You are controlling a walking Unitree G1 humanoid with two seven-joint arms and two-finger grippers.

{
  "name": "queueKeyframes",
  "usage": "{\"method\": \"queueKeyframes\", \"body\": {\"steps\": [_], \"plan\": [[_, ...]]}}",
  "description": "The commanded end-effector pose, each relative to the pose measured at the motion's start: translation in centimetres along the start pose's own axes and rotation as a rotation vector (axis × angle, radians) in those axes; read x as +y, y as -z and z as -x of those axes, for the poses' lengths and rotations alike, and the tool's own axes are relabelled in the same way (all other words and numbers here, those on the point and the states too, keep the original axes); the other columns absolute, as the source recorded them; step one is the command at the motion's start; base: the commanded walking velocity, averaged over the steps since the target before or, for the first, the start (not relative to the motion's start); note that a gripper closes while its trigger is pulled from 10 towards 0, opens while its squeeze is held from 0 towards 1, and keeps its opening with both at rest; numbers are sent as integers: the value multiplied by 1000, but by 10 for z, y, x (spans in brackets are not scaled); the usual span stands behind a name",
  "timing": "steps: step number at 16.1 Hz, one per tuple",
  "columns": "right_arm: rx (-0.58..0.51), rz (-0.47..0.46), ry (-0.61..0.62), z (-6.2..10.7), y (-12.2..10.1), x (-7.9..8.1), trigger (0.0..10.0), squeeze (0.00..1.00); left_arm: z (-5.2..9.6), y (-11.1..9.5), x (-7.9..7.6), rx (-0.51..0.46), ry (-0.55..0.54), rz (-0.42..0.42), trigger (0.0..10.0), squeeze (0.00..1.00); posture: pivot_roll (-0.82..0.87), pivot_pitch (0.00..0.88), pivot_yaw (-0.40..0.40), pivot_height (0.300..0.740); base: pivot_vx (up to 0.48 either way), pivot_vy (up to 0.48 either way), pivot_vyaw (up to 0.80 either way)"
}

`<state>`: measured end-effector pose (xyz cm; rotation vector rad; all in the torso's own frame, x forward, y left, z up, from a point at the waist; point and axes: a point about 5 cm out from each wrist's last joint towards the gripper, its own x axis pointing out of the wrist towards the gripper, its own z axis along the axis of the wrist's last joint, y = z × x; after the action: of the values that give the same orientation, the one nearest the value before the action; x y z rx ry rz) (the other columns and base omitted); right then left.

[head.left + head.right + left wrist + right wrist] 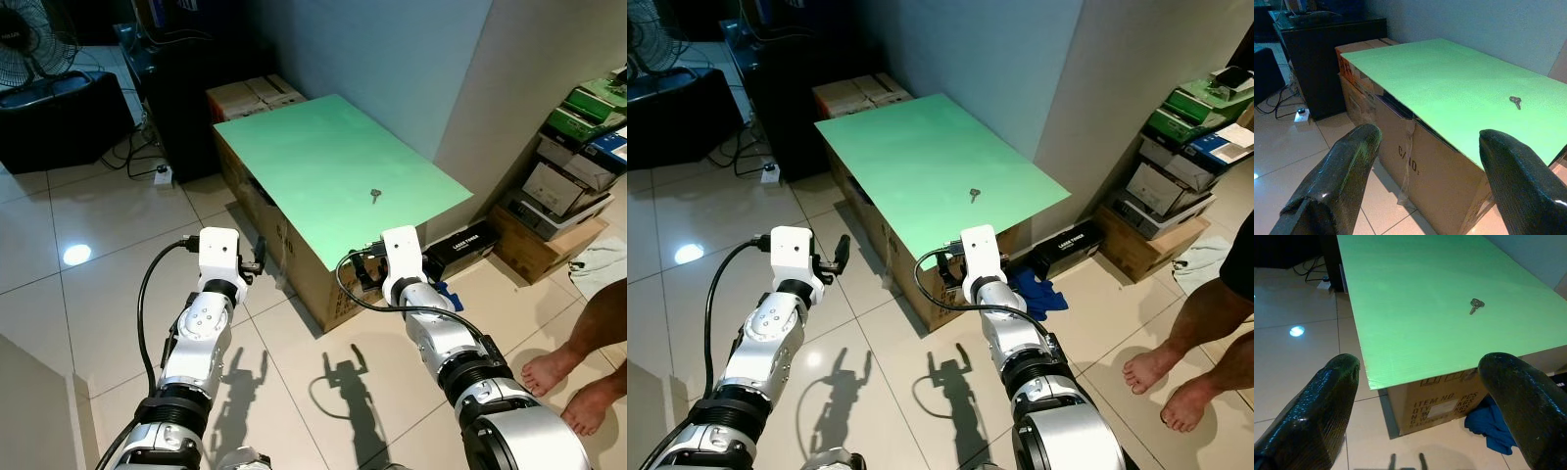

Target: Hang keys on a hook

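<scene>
So the keys [374, 196] are just lying flat on a green sheet [323, 157] that covers the top of some cardboard boxes [323, 284], a bit toward the right and near side of that sheet, nothing touching them. In the right wrist view they look like a small metal key on a ring [1476, 305].

Both arms are held out in front of the robot, short of the boxes. The left gripper [1425, 161] hovers over the tiled floor [88, 294] to the left of the near box corner, fingers [1334, 181] spread wide apart with nothing between them. The right gripper [1425, 396] sits just at the near edge of the green sheet, also spread wide and empty, with the keys well ahead of it.

Other stuff around: a blue cloth [1038, 289] on the floor at the right side of the boxes, a black cabinet [186, 88] at the far left, a fan [29, 44] in the far left corner, stacked boxes [573, 157] along the right wall, and a person's bare feet [568, 387] on the tiles at the near right.
</scene>
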<state>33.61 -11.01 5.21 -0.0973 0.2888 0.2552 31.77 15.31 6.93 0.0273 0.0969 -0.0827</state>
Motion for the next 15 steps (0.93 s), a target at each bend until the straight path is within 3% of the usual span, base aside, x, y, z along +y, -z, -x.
{"method": "queueKeyframes", "body": {"steps": [1, 12, 15], "plan": [[3, 2, 0, 0, -1, 0, 10000, 0, -2, -2, -2, -5, 7, -10, 10000, 0, -21, 0, 8, 740, 0, 0, 0], [3, 1, 2, 1, 1, -1, 10000, 0, -2, -3, -3, -8, 8, -33, 10000, 0, -27, 0, 13, 740, 0, 0, 0], [-23, -9, -5, 1, -2, -1, 10000, 0, -2, -3, -7, -12, 35, -10, 10000, 0, -31, 0, 15, 740, 420, 94, 0]]}}
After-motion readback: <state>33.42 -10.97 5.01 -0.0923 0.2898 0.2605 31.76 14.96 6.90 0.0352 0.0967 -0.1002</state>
